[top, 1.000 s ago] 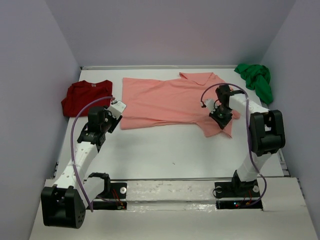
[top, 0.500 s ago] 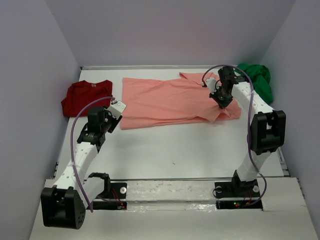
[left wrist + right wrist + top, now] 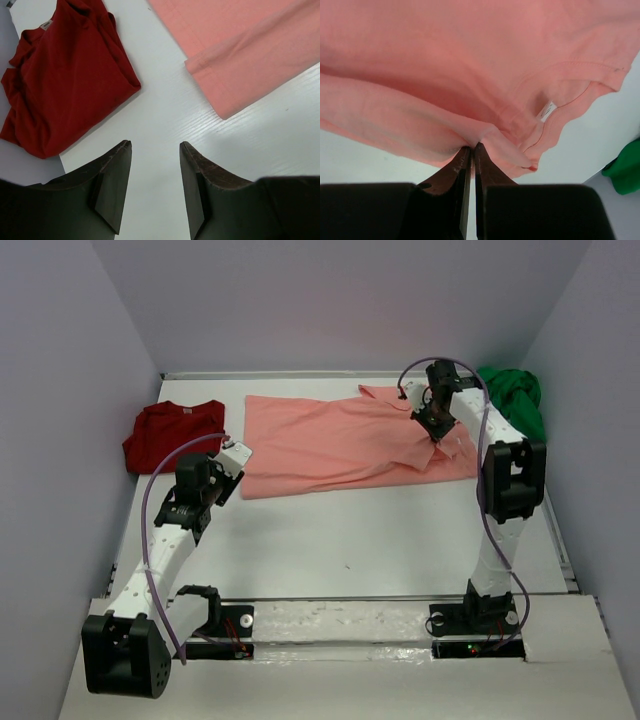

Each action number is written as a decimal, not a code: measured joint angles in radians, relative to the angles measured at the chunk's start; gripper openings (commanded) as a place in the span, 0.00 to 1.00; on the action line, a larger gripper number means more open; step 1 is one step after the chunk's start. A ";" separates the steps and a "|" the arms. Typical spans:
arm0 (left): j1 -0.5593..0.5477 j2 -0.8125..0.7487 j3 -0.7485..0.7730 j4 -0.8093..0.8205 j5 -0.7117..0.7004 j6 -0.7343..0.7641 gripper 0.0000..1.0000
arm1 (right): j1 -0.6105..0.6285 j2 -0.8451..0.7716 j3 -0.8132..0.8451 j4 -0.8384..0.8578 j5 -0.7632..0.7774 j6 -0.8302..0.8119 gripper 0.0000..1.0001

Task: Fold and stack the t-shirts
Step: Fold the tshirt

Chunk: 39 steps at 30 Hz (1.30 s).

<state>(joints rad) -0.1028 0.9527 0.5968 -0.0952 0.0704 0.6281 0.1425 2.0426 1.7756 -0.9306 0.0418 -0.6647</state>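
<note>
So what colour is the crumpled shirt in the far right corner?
Bright green; the crumpled shirt shows best in the top view.

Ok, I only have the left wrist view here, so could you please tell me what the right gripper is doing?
Observer: The right gripper is shut on a pinched fold at the right end of the salmon-pink shirt.
Operator: Thank you. And where is the green shirt, please?
Observer: The green shirt lies crumpled in the far right corner of the table, apart from the pink one.
</note>
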 measured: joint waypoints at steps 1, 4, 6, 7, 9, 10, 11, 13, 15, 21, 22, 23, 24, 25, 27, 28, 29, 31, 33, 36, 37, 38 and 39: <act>0.000 0.000 0.000 0.000 -0.001 0.001 0.56 | 0.000 0.009 0.014 0.001 0.003 0.002 0.00; 0.000 0.000 0.000 0.000 -0.006 0.003 0.56 | 0.000 0.039 0.063 0.005 0.009 0.006 0.00; 0.000 0.000 0.000 0.000 -0.009 0.006 0.56 | 0.000 0.053 0.083 0.010 0.014 0.007 0.00; 0.000 0.000 0.000 0.000 -0.011 0.007 0.56 | 0.000 0.058 0.089 0.009 0.016 0.007 0.00; 0.000 0.000 0.000 0.000 -0.013 0.010 0.56 | 0.000 0.072 0.105 0.009 0.022 0.007 0.00; 0.000 0.000 0.000 0.000 -0.014 0.010 0.56 | 0.000 0.077 0.110 0.010 0.025 0.007 0.00; 0.000 0.000 0.000 0.000 -0.016 0.011 0.56 | 0.000 0.086 0.117 0.011 0.029 0.007 0.00; 0.000 0.001 0.000 0.000 -0.017 0.012 0.56 | 0.000 0.100 0.126 0.014 0.032 0.007 0.00; 0.000 0.003 0.000 0.000 -0.018 0.014 0.56 | 0.000 0.116 0.134 0.016 0.033 0.006 0.00; 0.000 0.026 0.000 0.000 -0.019 0.018 0.56 | 0.003 0.175 0.164 0.021 0.037 0.004 0.62; 0.000 0.031 0.000 0.000 -0.019 0.018 0.56 | 0.003 0.180 0.166 0.024 0.037 0.009 0.69; 0.000 0.035 0.000 0.000 -0.019 0.018 0.56 | 0.003 0.189 0.167 0.027 0.040 0.005 0.76; 0.000 0.040 0.000 0.000 -0.019 0.018 0.56 | 0.003 0.193 0.167 0.029 0.042 0.000 0.87; 0.000 0.043 0.000 0.000 -0.019 0.018 0.56 | 0.003 0.198 0.167 0.032 0.047 0.003 0.90; 0.000 0.046 0.000 -0.001 -0.019 0.018 0.56 | 0.003 0.200 0.167 0.042 0.053 0.001 0.92; 0.000 0.046 0.000 -0.001 -0.019 0.018 0.56 | 0.003 0.200 0.171 0.045 0.056 0.000 0.92; 0.000 0.046 0.000 -0.001 -0.019 0.018 0.56 | 0.003 0.200 0.179 0.048 0.059 -0.001 0.92; 0.000 0.046 0.000 -0.003 -0.019 0.018 0.56 | 0.005 0.201 0.205 0.051 0.069 0.000 0.92; 0.000 0.046 0.000 -0.003 -0.019 0.018 0.56 | 0.007 0.201 0.236 0.062 0.081 0.001 0.92; 0.000 0.045 0.000 -0.006 -0.019 0.018 0.56 | 0.010 0.198 0.272 0.113 0.113 0.011 0.89; 0.000 0.045 0.000 -0.007 -0.019 0.018 0.56 | 0.010 0.195 0.272 0.131 0.122 0.014 0.83; 0.000 0.045 0.000 -0.007 -0.019 0.017 0.56 | 0.010 0.184 0.268 0.146 0.134 0.016 0.77; 0.000 0.044 0.000 -0.007 -0.019 0.018 0.56 | 0.011 0.174 0.259 0.157 0.142 0.022 0.54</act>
<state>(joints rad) -0.1028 0.9970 0.5968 -0.1024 0.0517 0.6456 0.1532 2.2169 2.0342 -0.7738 0.1837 -0.6426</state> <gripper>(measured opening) 0.554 0.843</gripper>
